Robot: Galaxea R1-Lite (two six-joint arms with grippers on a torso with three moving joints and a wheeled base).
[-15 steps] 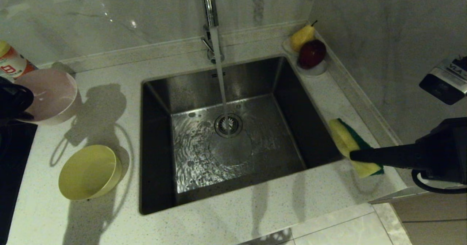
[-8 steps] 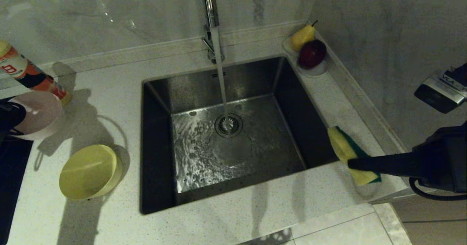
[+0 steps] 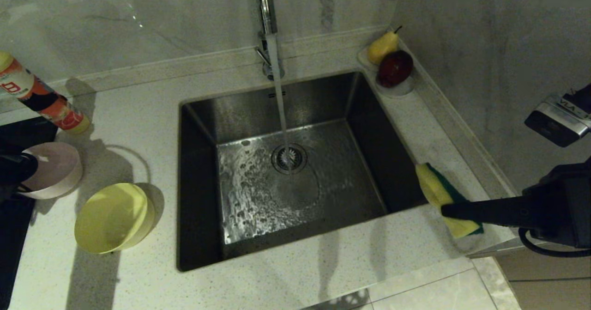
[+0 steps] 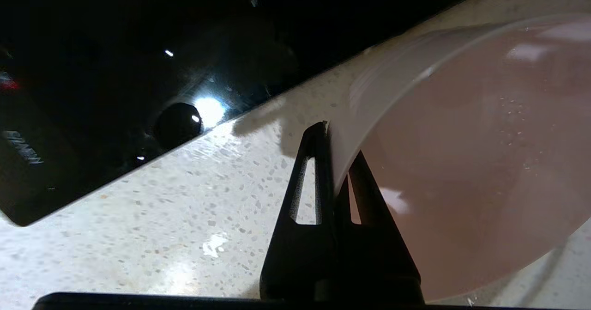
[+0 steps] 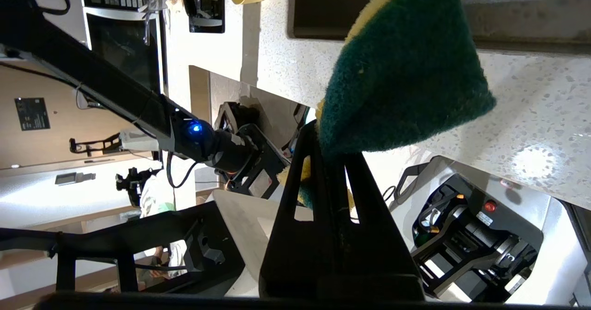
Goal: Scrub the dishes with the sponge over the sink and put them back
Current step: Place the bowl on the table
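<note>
My left gripper (image 3: 21,171) at the far left is shut on the rim of the pale pink bowl (image 3: 53,169), low over the counter beside the black hob. In the left wrist view the fingers (image 4: 318,162) pinch the pink bowl (image 4: 461,162) wall, and the bowl is tilted. A yellow bowl (image 3: 113,217) lies on the counter left of the sink (image 3: 198,162). Right of the sink, my right gripper (image 3: 450,208) is shut on the sponge (image 3: 436,187), held above the counter. The sponge's green face (image 5: 401,79) fills the right wrist view above the gripper (image 5: 328,148).
Water runs from the chrome tap (image 3: 265,5) onto the drain strainer (image 3: 289,158). An orange and white bottle (image 3: 44,100) stands at the back left. A saucer (image 3: 401,88) with a pear and an apple stands in the back right corner. The black hob (image 3: 14,236) borders the counter's left.
My left gripper has carried the pink bowl down and toward the front left, uncovering the bottle behind it. The right gripper with the sponge has hardly moved.
</note>
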